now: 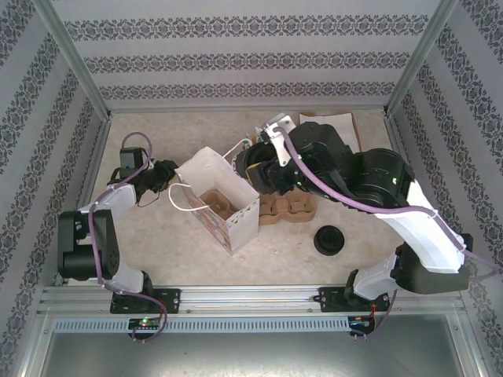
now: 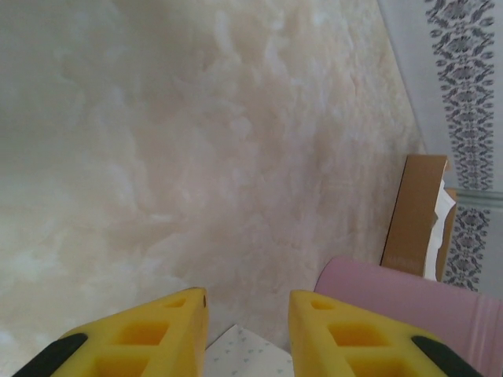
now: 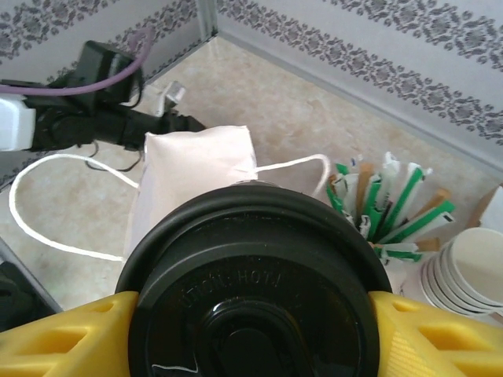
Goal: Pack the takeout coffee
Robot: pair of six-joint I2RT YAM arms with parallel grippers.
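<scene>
From above, the left hand (image 1: pixel 163 176) is reaching to the rim of a tall white paper bag (image 1: pixel 236 224) standing open on the pale mottled surface (image 1: pixel 157 243). A brown moulded-pulp cup carrier (image 1: pixel 216 204) is sitting inside the bag. The right hand (image 1: pixel 259 169) is hovering just past the bag's opposite rim, over one end of a second brown pulp carrier (image 1: pixel 289 207). A loose black lid (image 1: pixel 329 239) is lying well back from it, toward its arm's base. In the left wrist view the yellow fingers (image 2: pixel 169 330) are part open with a sliver of the bag's printed paper showing between them, so this hand is apparently reaching for the rim to steady the bag. In the right wrist view the right hand is grasping the takeout coffee (image 3: pixel 255 259) by the sides of its round black plastic lid, which is hiding the cup below. The bag is standing just ahead of this hand, with green-and-white wrapped stirrers (image 3: pixel 385 204) and a stack of lidless cream cups (image 3: pixel 471 267) ahead to its right. As I judge it, the coffee is already lifted and at the bag; lowering it into a carrier hole and releasing are left.
</scene>
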